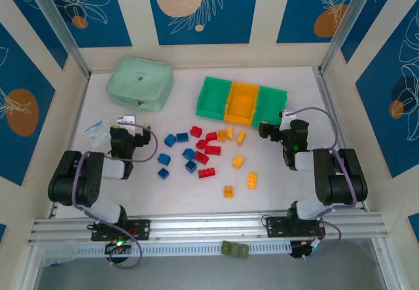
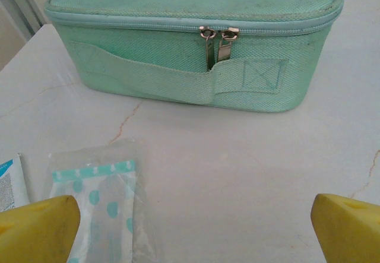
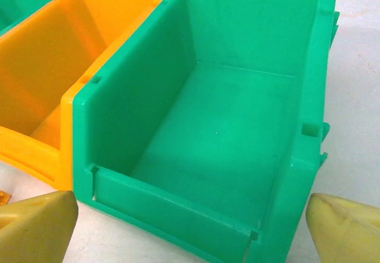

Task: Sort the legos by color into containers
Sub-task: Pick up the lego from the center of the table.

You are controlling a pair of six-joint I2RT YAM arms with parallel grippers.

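Observation:
Red, blue and yellow-orange legos (image 1: 202, 157) lie scattered on the white table between the two arms. The containers stand behind them in a row: a green bin (image 1: 214, 97), an orange bin (image 1: 242, 102) and a second green bin (image 1: 272, 100). My left gripper (image 1: 124, 127) is left of the bricks and faces a mint-green case; its yellow fingers (image 2: 35, 227) stand wide apart, so the left gripper (image 2: 193, 227) is open over bare table. My right gripper (image 1: 273, 127) sits just in front of the right green bin (image 3: 237, 126), which is empty. The right gripper (image 3: 190, 227) is open and holds nothing.
The mint-green zip case (image 1: 139, 84) stands at the back left, close ahead of the left gripper (image 2: 196, 37). Small plastic packets (image 1: 97, 131) lie by the left fingers, one with teal dots (image 2: 95, 203). Olive-green blocks (image 1: 234, 249) rest on the front rail. Metal posts frame the back corners.

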